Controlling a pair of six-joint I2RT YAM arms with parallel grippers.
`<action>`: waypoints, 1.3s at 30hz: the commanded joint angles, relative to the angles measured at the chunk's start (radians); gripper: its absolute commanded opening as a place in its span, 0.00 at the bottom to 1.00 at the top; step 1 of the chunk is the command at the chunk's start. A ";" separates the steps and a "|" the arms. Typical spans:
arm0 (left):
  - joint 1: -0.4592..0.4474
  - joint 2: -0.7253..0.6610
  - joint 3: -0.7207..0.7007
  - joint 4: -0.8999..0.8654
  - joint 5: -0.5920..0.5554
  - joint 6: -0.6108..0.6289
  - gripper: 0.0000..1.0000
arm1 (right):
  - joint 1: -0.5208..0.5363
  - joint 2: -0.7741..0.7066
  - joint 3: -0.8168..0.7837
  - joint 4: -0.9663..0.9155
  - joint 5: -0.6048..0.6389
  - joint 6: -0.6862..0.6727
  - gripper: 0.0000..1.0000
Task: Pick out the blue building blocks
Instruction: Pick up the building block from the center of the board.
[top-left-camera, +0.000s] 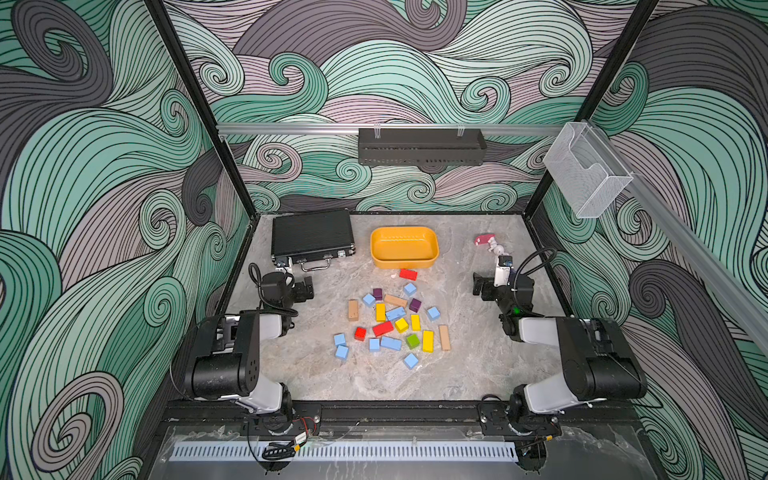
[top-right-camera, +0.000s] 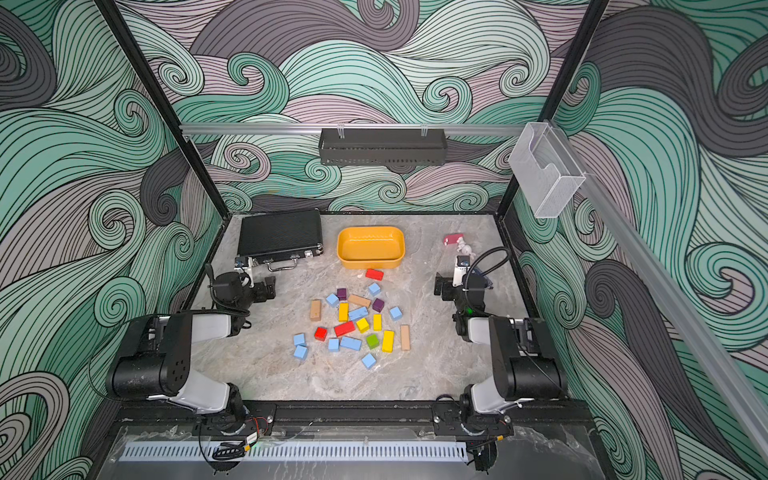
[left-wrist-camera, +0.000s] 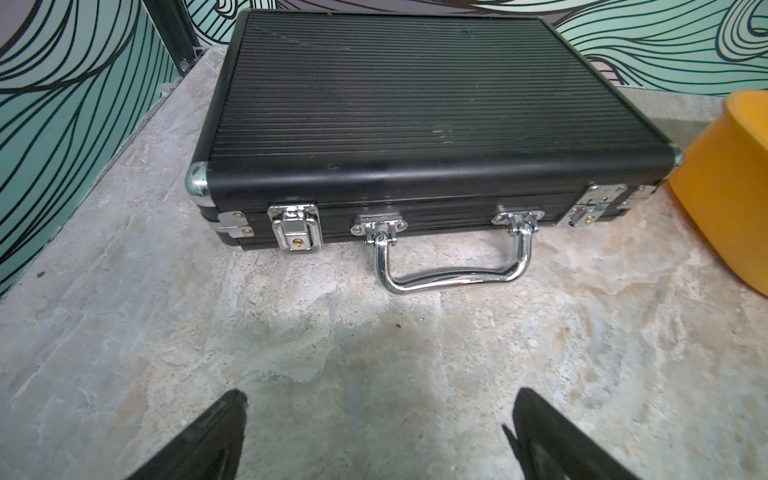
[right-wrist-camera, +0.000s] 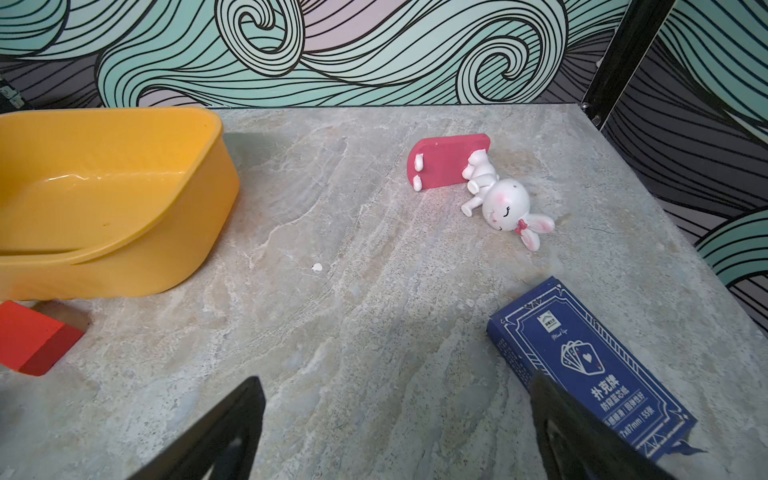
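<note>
Blue blocks (top-left-camera: 390, 343) lie scattered at the middle of the table (top-left-camera: 478, 365), mixed with other blocks (top-left-camera: 427, 340), on the near side of the yellow tray (top-left-camera: 435, 245). I see left gripper (left-wrist-camera: 376, 415) spread wide, empty, facing the case (left-wrist-camera: 415, 104). Right gripper (right-wrist-camera: 395, 386) likewise wide and empty, card pack (right-wrist-camera: 582, 357) just beside one finger.

Top views overhead, whole table (top-left-camera: 374, 382); wrist views low, close, rearward, sharing yellow tub (right-wrist-camera: 124, 257).
</note>
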 joint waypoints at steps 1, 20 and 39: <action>-0.005 0.010 0.036 0.020 -0.011 -0.005 0.99 | 0.004 -0.080 0.036 -0.082 0.030 0.001 0.99; -0.008 -0.484 0.351 -0.793 0.118 -0.025 0.99 | 0.067 -0.386 0.527 -1.053 -0.009 0.140 1.00; -0.124 -0.671 0.417 -1.128 0.401 0.021 0.99 | 0.346 -0.297 0.748 -1.822 -0.081 0.209 0.91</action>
